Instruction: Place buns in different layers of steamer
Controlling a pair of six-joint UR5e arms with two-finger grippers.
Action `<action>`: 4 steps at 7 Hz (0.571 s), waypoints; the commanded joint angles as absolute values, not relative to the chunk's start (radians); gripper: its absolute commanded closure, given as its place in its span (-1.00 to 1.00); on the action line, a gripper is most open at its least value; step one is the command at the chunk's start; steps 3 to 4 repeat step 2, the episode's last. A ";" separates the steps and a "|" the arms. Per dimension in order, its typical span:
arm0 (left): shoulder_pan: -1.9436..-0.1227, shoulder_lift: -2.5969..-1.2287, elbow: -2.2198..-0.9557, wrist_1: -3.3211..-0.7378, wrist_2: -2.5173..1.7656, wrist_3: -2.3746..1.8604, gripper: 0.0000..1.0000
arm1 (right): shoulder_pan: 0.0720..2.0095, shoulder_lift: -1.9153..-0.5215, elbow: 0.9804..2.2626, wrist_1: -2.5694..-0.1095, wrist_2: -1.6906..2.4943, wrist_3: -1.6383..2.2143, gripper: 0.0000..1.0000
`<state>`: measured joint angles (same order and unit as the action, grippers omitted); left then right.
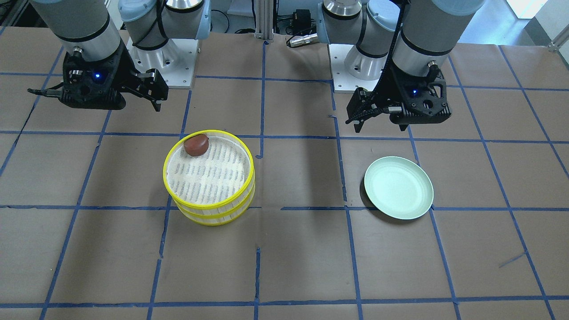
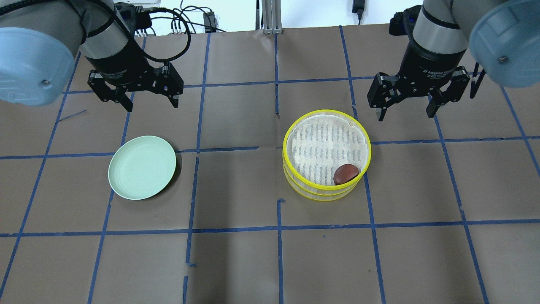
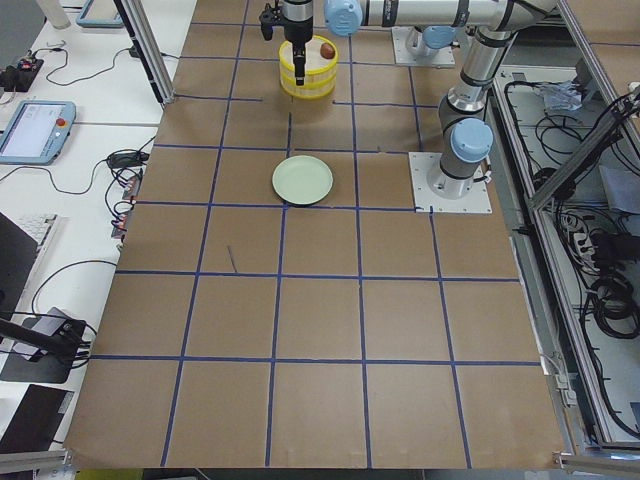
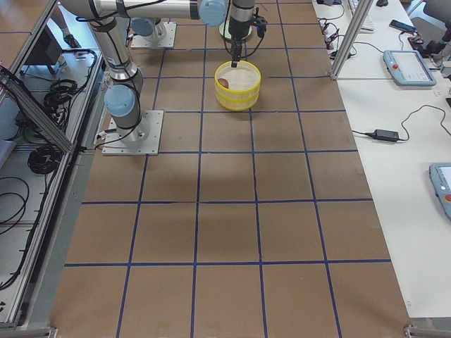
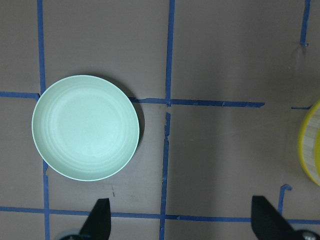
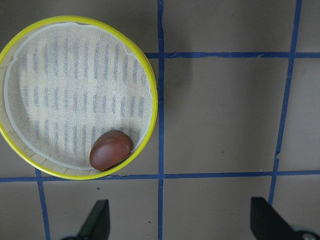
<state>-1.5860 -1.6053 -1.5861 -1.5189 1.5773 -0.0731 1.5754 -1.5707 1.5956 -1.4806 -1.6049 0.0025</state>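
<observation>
The steamer [image 2: 327, 192] stands as two stacked tiers with yellow rims, right of the table's middle in the overhead view. It also shows in the front view [image 1: 209, 213] and the right wrist view [image 6: 75, 90]. The dark reddish-brown bun [image 2: 346, 174] lies on the top tier's mesh floor against the rim, also seen in the front view [image 1: 196, 145] and the right wrist view [image 6: 111, 149]. The white bun is out of view. My right gripper [image 2: 405, 116] is open and empty, raised beyond the steamer. My left gripper [image 2: 152, 105] is open and empty, raised beyond the plate.
A pale green plate [image 2: 142, 166] lies with nothing on it on the left half of the table, also in the left wrist view [image 5: 85, 127]. Brown paper with blue tape lines covers the table. The steamer's edge shows at the right of the left wrist view [image 5: 311, 145].
</observation>
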 commanded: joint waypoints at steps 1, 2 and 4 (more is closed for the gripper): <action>-1.586 -1.609 -1.588 -1.520 1.577 -0.074 -1.00 | 1.575 -1.569 1.597 -1.482 -1.606 0.002 -1.00; -1.586 -1.609 -1.586 -1.520 1.577 -0.075 -1.00 | 1.575 -1.569 1.595 -1.486 -1.606 0.002 -1.00; -1.586 -1.609 -1.586 -1.520 1.577 -0.075 -1.00 | 1.575 -1.569 1.595 -1.486 -1.606 0.002 -1.00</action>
